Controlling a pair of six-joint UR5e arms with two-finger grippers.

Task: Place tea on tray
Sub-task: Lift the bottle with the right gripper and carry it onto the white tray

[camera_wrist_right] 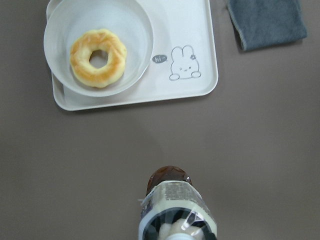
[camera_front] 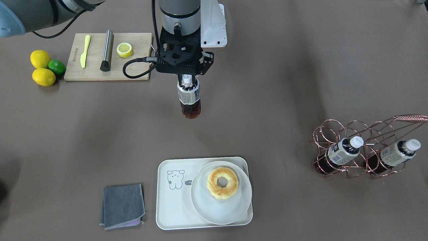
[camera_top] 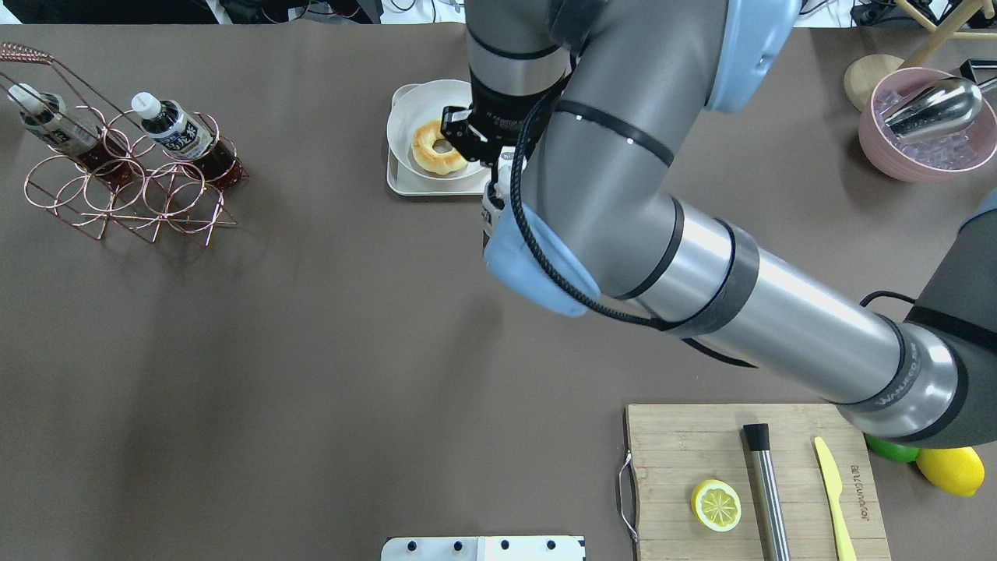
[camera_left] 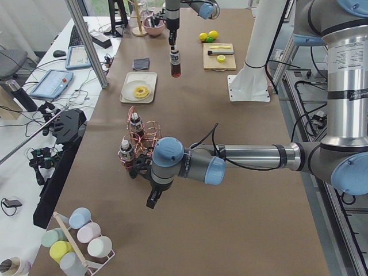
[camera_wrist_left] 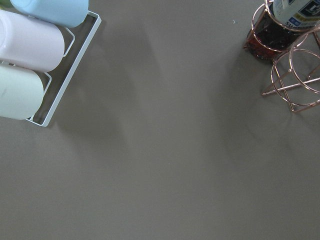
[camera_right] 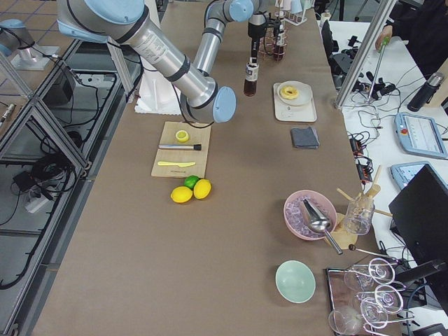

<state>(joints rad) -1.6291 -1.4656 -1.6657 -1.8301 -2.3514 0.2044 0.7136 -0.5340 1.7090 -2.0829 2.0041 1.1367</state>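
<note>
Jaws of the right gripper [camera_front: 188, 79] pinch the tea [camera_front: 189, 99] by its neck, so it hangs upright, ready for the tray [camera_front: 174, 211], bare half. The left gripper [camera_left: 151, 202], can't tell.

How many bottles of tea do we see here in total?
3. One bottle hangs from the right gripper above the table; the second bottle and the third bottle lean in the wire rack. None seems hidden.
</note>
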